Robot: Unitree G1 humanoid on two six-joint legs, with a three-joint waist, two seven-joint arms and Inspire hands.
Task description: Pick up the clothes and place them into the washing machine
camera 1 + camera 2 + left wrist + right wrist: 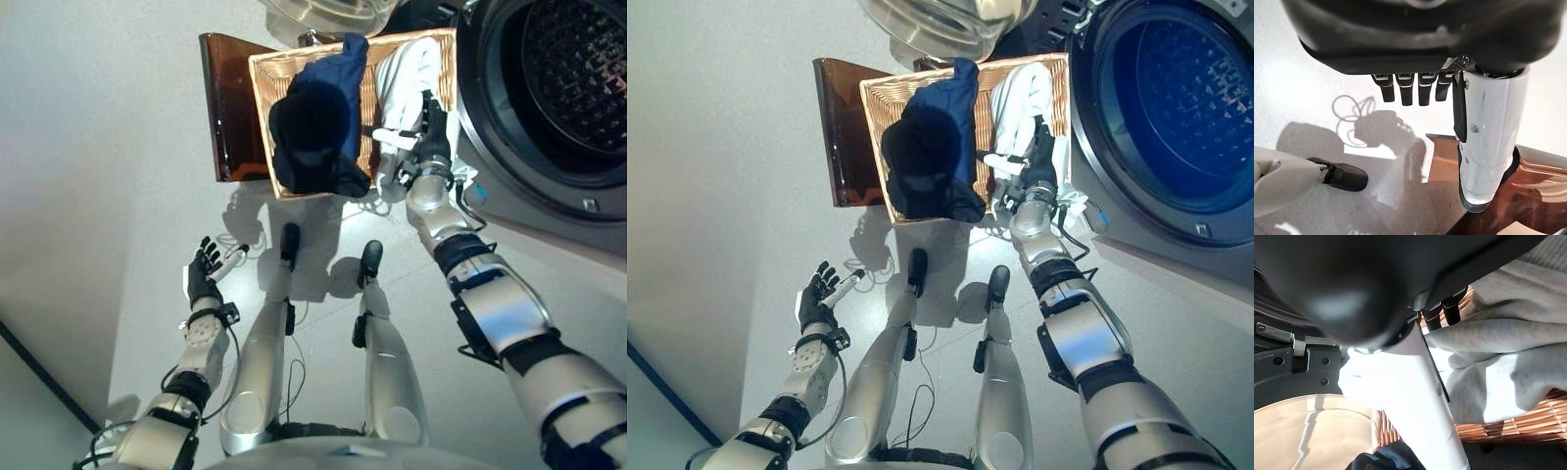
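Note:
A wicker basket [257, 108] stands on the floor in front of the washing machine [568, 186], whose round drum opening [573, 69] gapes at the right. A dark navy garment [313, 117] is heaped in the basket's middle and hangs over its near rim. A white-grey garment [411, 64] lies along the basket's right side. My right hand [429, 137] rests on this white garment [1508, 342] with fingers straight against the cloth and the white-covered thumb out to the side. My left hand [204, 274] hangs open over the floor at the lower left, far from the basket.
A glossy brown panel [223, 108] stands against the basket's left side. The washer's glass door [323, 12] is swung open above the basket's far edge. Pale floor stretches to the left.

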